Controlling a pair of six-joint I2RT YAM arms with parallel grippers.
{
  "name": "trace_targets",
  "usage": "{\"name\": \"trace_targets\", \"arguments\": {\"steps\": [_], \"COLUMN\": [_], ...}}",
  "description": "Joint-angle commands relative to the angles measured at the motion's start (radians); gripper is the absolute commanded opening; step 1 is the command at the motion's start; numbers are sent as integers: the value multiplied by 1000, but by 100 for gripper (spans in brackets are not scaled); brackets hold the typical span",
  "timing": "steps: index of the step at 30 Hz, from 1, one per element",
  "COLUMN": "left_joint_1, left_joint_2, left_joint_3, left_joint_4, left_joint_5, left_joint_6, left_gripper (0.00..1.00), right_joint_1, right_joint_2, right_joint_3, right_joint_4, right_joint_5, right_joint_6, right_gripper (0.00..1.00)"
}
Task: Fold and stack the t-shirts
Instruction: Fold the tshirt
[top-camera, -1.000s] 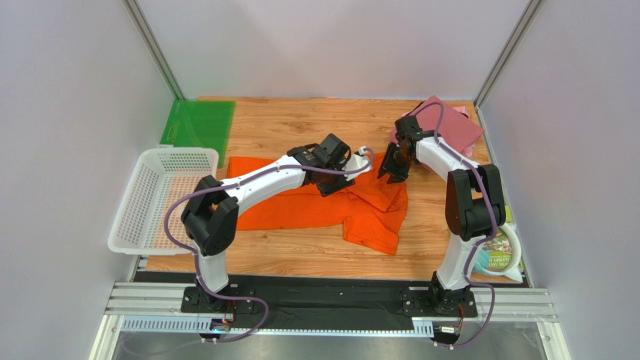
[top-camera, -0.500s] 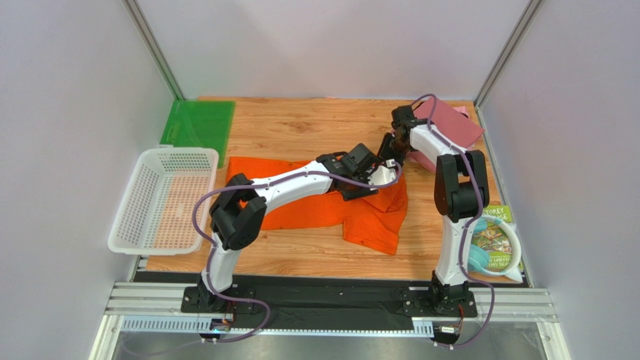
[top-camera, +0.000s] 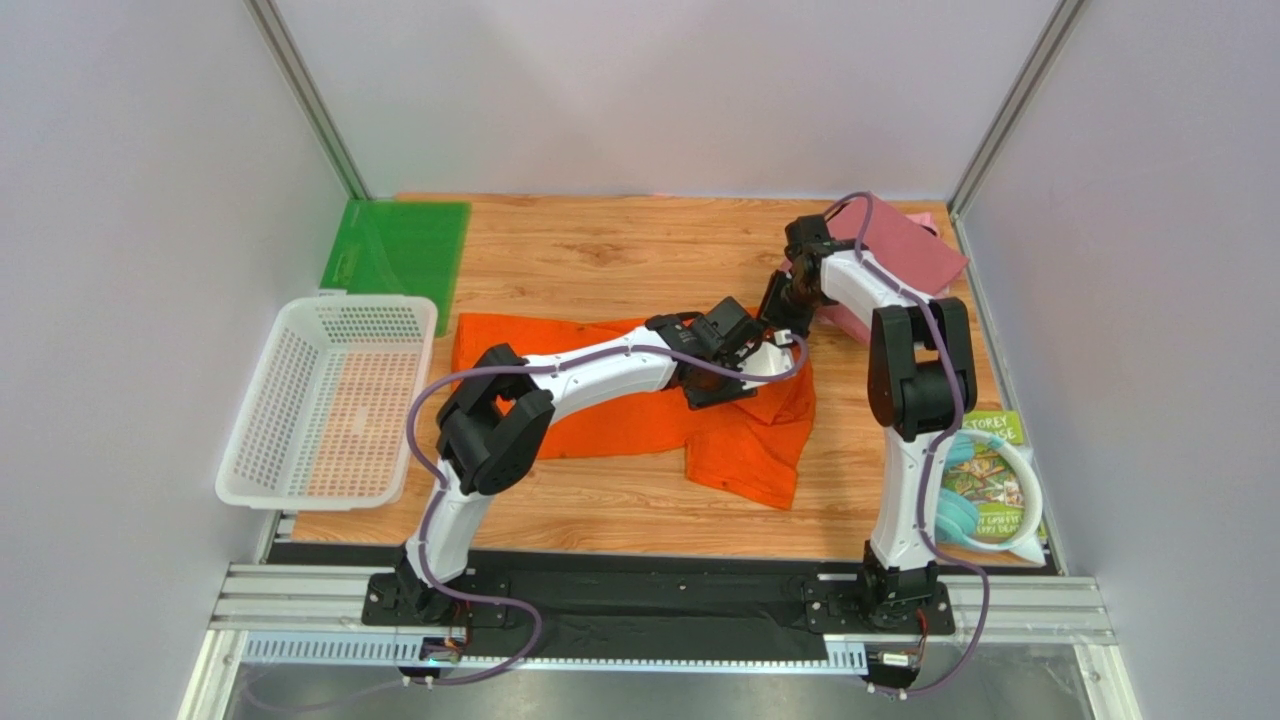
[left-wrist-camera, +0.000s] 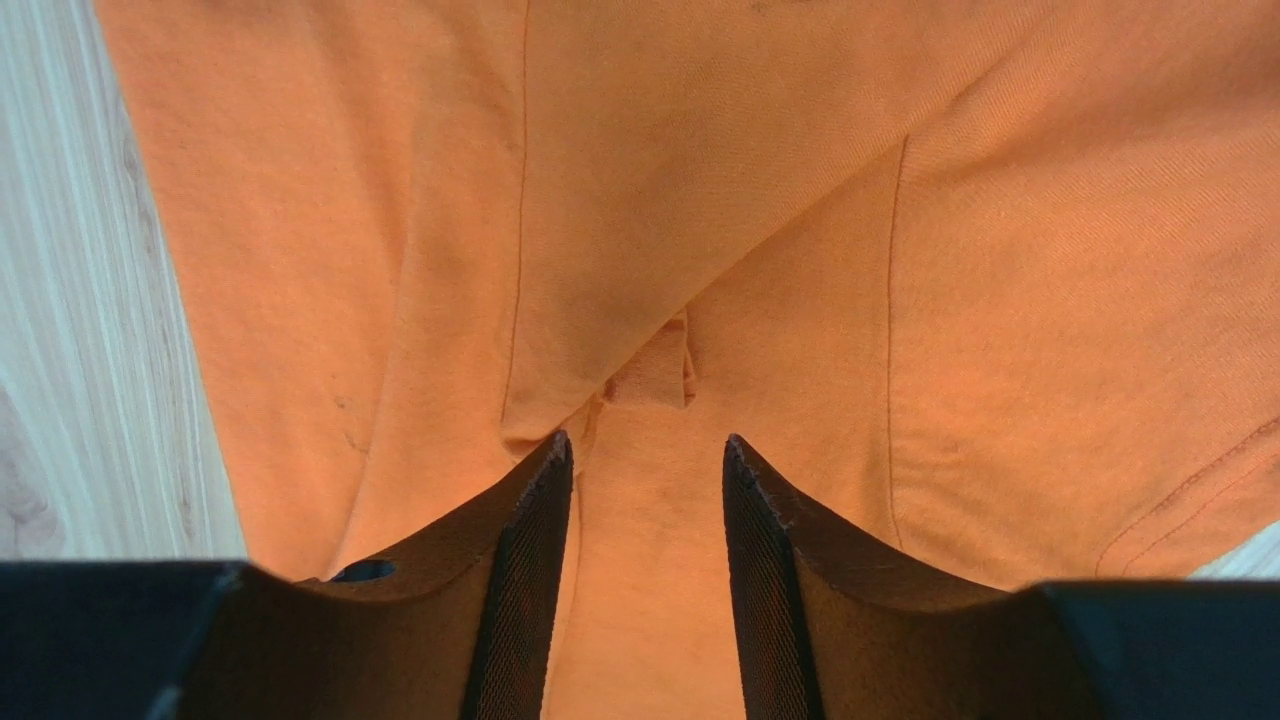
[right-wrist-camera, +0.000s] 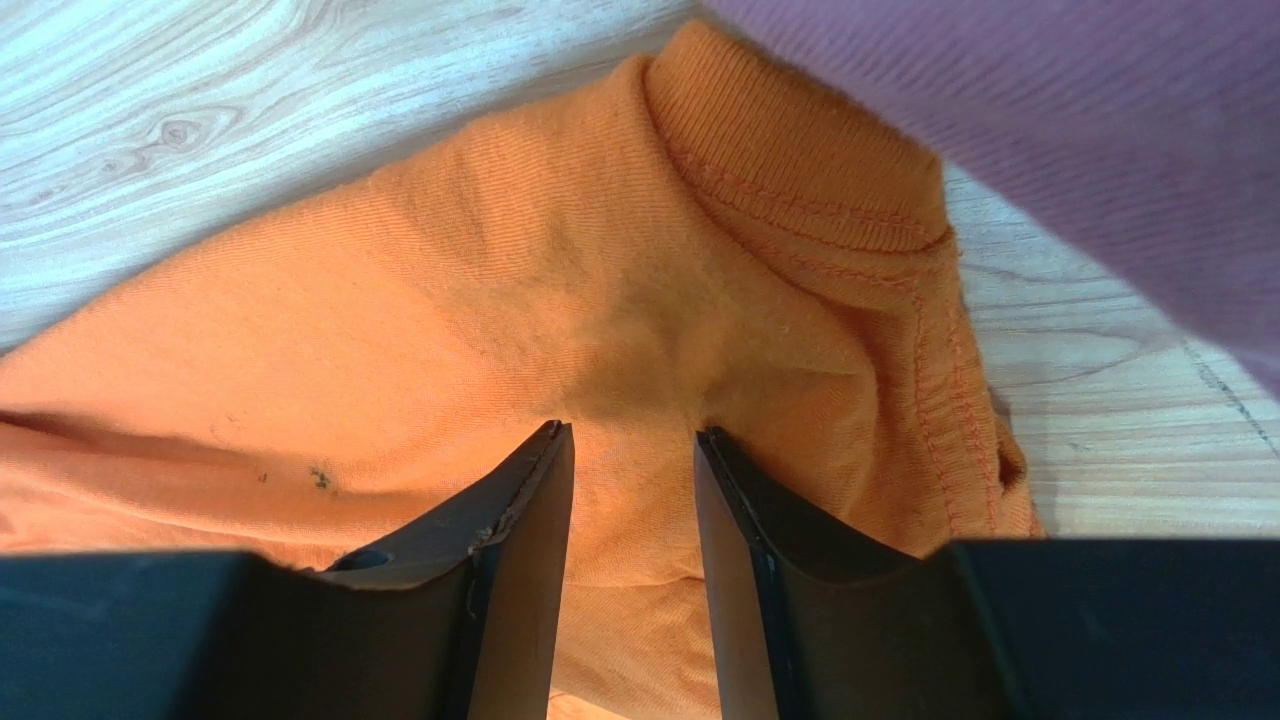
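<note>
Orange shirt (top-camera: 751, 450) lies spread across the middle of the bench (top-camera: 601, 248), long axis left to right, and its right end is bunched and turned toward the near edge. A folded maroon shirt (top-camera: 909, 248) sits at the far right corner. Both claws are down on the orange shirt's right end, close together. The left gripper (left-wrist-camera: 643, 450) is over the body of the cloth, the right gripper (right-wrist-camera: 631, 435) at the far right tip, just beside the maroon square. In the right wrist view a ribbed edge (right-wrist-camera: 796, 188) lies just ahead of the tips, with maroon cloth over the upper right corner. Each claw shows a middling gap filled by orange cloth, and creases run toward the tips. We cannot tell for either claw whether the cloth is pinched or only pressed. We judge the coming move turns on the shirt's length, which stretches leftward away from both claws, so any fold or pull must carry this end along that axis. The left arm covers much of the shirt's middle from above. We cannot make out the sleeves or the hem, nor how many layers are under the claws.
</note>
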Motion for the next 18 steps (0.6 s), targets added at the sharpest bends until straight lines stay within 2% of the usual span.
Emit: {"name": "trace_targets", "arguments": {"steps": [1,18], "left_joint_1": [-2,1], "left_joint_2": [21,118], "left_joint_3": [16,95], "left_joint_4": [23,0], "left_joint_5": [-19,-43], "left_joint_6": [-17,-27], "left_gripper": [49,49], "right_joint_1": [-4,-5], "right_joint_2": [-21,-41], "right_joint_3": [4,-36], "right_joint_4": [7,39], "right_joint_5": [-15,-38], "right_joint_6": [-20,-18], "right_gripper": [41,40]}}
